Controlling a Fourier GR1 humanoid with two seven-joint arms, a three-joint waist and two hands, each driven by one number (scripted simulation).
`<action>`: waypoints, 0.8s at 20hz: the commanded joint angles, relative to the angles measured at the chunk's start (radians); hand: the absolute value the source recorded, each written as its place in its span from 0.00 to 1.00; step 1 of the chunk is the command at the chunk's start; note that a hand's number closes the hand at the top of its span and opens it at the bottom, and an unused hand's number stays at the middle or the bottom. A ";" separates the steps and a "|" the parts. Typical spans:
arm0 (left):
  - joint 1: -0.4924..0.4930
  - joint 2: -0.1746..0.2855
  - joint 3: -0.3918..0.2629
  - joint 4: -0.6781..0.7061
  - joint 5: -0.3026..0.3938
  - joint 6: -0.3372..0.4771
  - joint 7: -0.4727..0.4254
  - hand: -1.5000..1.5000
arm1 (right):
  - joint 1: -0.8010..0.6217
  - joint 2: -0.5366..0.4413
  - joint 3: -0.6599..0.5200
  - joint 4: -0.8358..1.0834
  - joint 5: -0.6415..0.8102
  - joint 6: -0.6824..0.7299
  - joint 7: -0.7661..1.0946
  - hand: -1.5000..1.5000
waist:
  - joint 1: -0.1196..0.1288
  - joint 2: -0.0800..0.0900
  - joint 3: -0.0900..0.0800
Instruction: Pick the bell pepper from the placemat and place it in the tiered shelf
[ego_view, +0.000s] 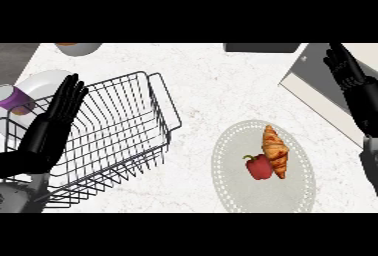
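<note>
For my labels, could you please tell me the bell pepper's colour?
The bell pepper is red; head view.

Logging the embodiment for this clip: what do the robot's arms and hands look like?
The left hand and the right hand are alike: matte black, with long, slim, segmented fingers and a thumb. Each sits on a grey forearm, barely in view at the frame's edges. No cables, markings or sleeves show.

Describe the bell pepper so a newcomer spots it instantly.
Find the pale round placemat right of the wire shelf. Two items lie on it, touching; the bell pepper is the left one: squat and red, unlike the long golden-brown croissant.
</note>
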 joint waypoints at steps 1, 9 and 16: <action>0.016 -0.059 -0.022 0.020 -0.079 0.028 0.023 0.50 | 0.012 0.036 -0.006 0.017 -0.014 0.050 -0.020 0.00 | -0.017 -0.012 0.007; 0.038 0.063 -0.010 0.066 -0.065 -0.011 0.109 0.50 | 0.094 -0.041 -0.051 0.110 0.058 0.000 -0.112 1.00 | -0.060 0.013 -0.010; 0.006 -0.051 -0.089 0.047 -0.115 0.068 0.186 0.50 | 0.149 0.263 -0.172 0.315 -0.057 -0.192 -0.449 0.00 | -0.037 0.008 0.013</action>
